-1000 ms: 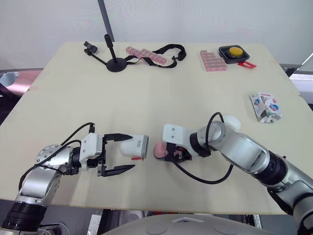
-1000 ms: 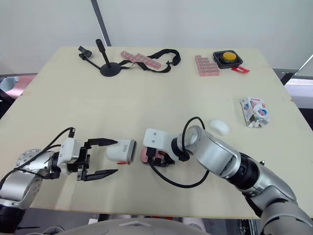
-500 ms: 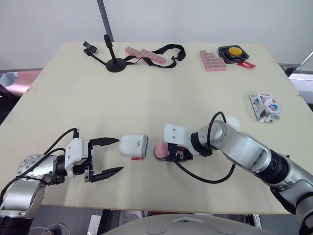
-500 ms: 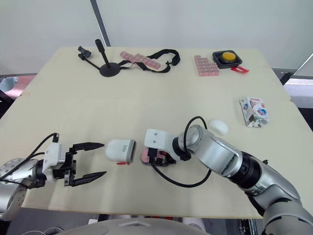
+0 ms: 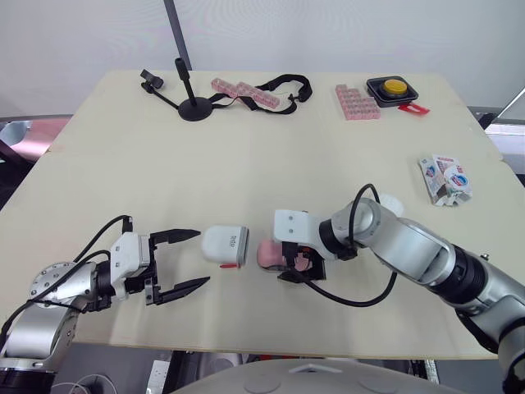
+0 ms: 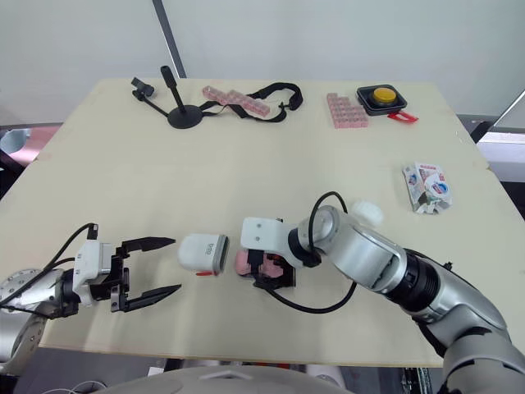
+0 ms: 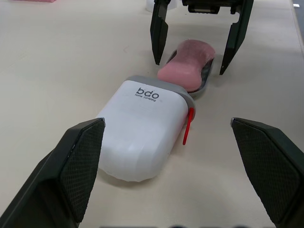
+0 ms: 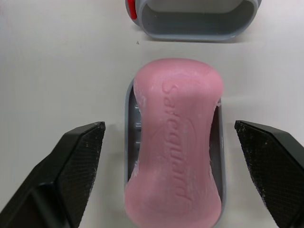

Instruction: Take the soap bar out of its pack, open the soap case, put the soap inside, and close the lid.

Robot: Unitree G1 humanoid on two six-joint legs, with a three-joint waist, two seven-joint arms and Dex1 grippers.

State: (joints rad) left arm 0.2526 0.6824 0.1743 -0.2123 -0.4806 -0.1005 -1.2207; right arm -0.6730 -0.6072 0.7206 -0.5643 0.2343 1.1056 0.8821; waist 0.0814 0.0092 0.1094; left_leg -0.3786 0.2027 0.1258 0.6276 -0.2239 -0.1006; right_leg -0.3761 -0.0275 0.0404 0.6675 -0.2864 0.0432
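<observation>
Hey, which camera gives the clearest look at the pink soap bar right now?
The right wrist view: the soap bar lies face-up on its grey tray, embossed lettering legible. The left wrist view shows it foreshortened, partly behind the white cover. In the eye views the right hand hides most of it.

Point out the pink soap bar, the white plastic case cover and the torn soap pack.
Pink soap bar [image 8: 175, 142], right wrist view, on its embossed top face.
White plastic case cover [image 7: 140, 126], left wrist view, on its broad top.
Torn soap pack [image 5: 445, 178], left eye view, on its printed middle.
</observation>
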